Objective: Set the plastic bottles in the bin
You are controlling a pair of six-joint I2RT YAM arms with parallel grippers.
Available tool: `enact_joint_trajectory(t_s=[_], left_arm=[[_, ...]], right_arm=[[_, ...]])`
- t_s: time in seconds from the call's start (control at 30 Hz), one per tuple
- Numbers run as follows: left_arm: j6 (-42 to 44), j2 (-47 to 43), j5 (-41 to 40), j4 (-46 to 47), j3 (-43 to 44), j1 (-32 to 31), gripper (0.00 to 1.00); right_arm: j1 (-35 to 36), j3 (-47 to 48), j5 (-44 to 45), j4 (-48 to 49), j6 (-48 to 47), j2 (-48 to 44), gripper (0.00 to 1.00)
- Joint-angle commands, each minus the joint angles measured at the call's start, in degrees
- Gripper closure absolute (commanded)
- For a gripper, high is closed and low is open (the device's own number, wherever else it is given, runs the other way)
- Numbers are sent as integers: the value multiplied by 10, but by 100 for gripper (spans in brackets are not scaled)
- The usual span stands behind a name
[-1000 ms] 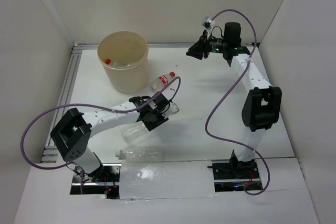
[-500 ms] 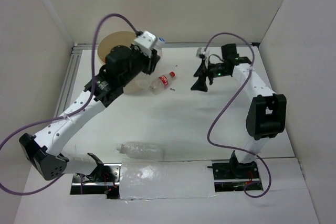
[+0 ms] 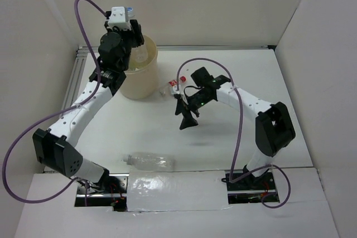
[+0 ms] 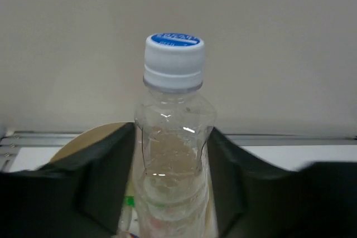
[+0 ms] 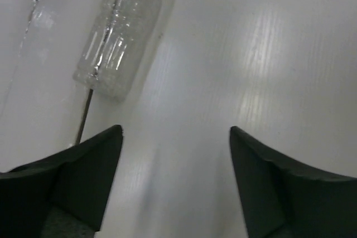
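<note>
Over far-left corner of table [image 3: 223, 137], my left claw [image 4: 170, 137] is gripping clear bottle [image 4: 174, 98] upright, directly above bin [image 3: 140, 83]; right claw [image 5: 174, 131] is hanging open, empty.

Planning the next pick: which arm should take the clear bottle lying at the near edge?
Right: the right tool is open, empty, facing the clear bottle; the left tool holds a white-capped bottle over the bin.

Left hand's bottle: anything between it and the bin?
Nothing visible. The bottle stands upright between the left hand's fingers, over the bin, whose rim shows just beneath it. Only open air lies between them.
</note>
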Motion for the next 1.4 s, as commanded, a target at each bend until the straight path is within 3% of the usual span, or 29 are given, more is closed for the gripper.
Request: enact_joint_trajectory(t_s=[0.0,0.03,0.07,0.13,0.27,0.43,0.63,0.83,0.9,0.93,1.03,1.07,1.17,1.27,1.33,1.37], left_arm=[[-19,20,-56,32,20,26,28],[-19,31,-63,18,39,26,11],[-19,32,-63,4,48,31,4],[-14,32,-63,-21,54,31,1],[-8,-30,-58,-55,36,15,1],[-4,-192,-70,-85,-84,-40,1],[-64,-350,-78,-205,-191,-83,1],[-112,-421,-79,-286,-241,-112,1],[-122,-441,-61,-296,-249,-112,1],[-127,-447,-47,-301,-249,-112,1],[-135,-461,-20,-309,-255,-112,1],[-142,-467,-12,-314,-255,-112,1],[-142,-472,23,-314,-261,-112,1],[-156,-478,63,-309,-266,-112,1],[-169,-498,92,-299,-288,-112,1],[-169,-498,99,-292,-288,-112,1]], right_arm=[[49,30,3,0,12,2,12],[75,30,3,1,33,2,11],[89,30,9,8,48,7,10],[117,23,24,37,105,13,9],[200,-9,92,150,254,24,9],[268,-35,204,268,394,39,11],[351,-50,292,317,469,69,11],[402,-62,368,356,489,129,13],[402,-62,398,362,489,154,19],[397,-62,404,368,497,159,32],[370,-55,397,362,497,159,55],[351,-47,387,355,497,153,67],[313,-33,365,328,483,110,74],[231,-17,343,303,475,61,74],[135,6,316,290,455,26,74],[135,6,302,290,449,14,74]])
